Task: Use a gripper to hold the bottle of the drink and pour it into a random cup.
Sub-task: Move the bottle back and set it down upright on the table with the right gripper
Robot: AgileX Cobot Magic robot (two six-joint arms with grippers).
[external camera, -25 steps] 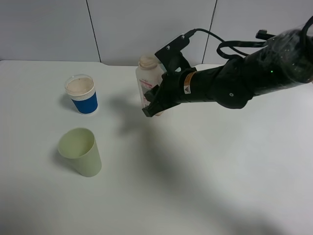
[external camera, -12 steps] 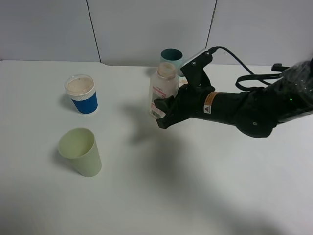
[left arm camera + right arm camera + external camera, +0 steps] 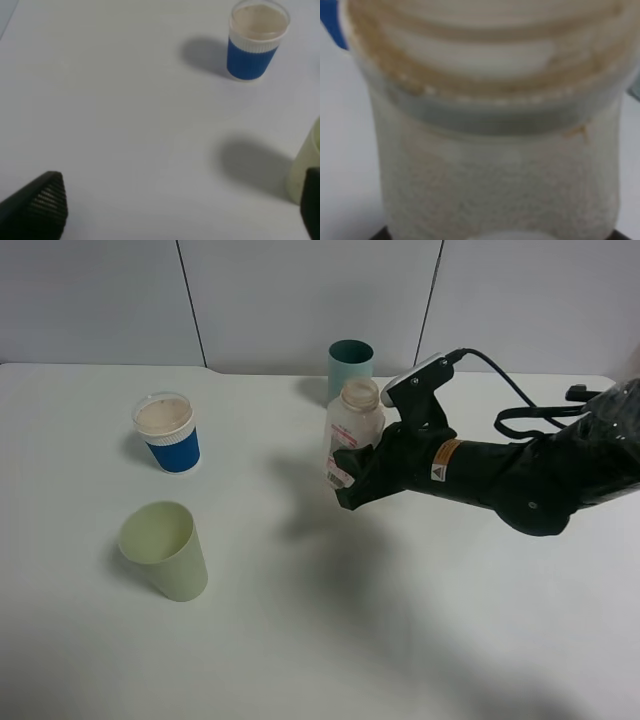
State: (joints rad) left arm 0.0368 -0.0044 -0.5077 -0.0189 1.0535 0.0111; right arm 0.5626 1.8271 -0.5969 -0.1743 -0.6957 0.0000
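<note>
Exterior high view: right gripper (image 3: 350, 478) clamped shut on the bottle of the drink (image 3: 352, 430), pinching it low on the body, down around the label. Bottle upright in the grip, looks lifted off the table (image 3: 300, 640), mouth open at the top, just off the fingertips toward the far side. Right wrist view filled with the bottle neck and wide rim, brownish residue visible, nothing else readable.

Handling guess: thin clear plastic, so probably light and a bit squishy; too hard a squeeze could buckle the wall, too soft could let it slip during the tilt. Flat sides of the squarish body look like the sensible place to hold, mid to low, keeping the mouth clear for pouring. No cap, so any jerk could slosh.

Teal cup (image 3: 350, 367) right behind the bottle, near but apart. Blue-sleeved cup (image 3: 167, 432) with a clear lid and pale yellow-green cup (image 3: 164, 550) both well away across the table.

Left gripper (image 3: 180, 210) hanging apart over bare table, fingertips spread wide, holding nothing.

Count: one bottle, three cups, two grippers.
</note>
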